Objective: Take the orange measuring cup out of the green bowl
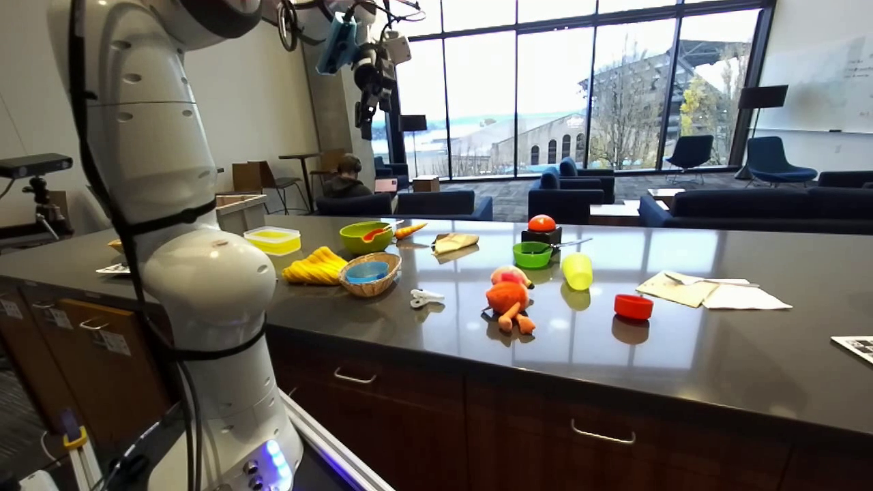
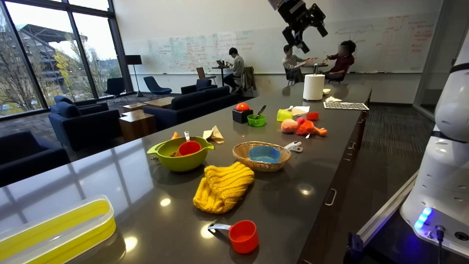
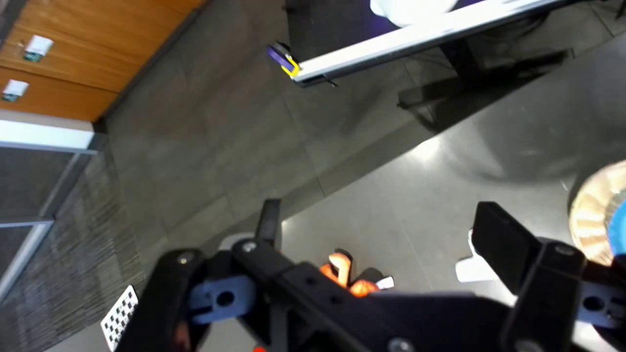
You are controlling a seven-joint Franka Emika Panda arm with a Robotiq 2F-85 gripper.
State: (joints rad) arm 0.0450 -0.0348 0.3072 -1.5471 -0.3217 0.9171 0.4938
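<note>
My black two-fingered end effector (image 3: 384,220) hangs high above the dark glossy tabletop (image 1: 736,361), its fingers spread wide; in the wrist view, the orange feet of an orange-and-pink plush bird (image 3: 341,265) show below, between them. The round orange-red measuring cup (image 2: 189,148) with a pale handle sits inside the large lime-green bowl (image 2: 183,163), its handle leaning up past the rim, and both are well apart from my fingers. Just beside that bowl I see an orange carrot-shaped piece (image 1: 409,231), and near it a folded sheet of brown paper (image 1: 455,241). A mustard-yellow knitted cloth (image 2: 223,187) lies just beside an oval wicker basket (image 2: 256,167) that holds a blue bowl (image 2: 264,154); whether they touch, I cannot tell. A second orange-red measuring cup (image 2: 243,237) stands on the tabletop near the cloth. A white plastic clip (image 1: 424,298) lies between the basket and the plush bird. A small bright-green bowl (image 1: 530,258) holds a slender utensil (image 2: 261,111), just beside a black box (image 2: 242,116) topped by a red dome (image 2: 242,106).
</note>
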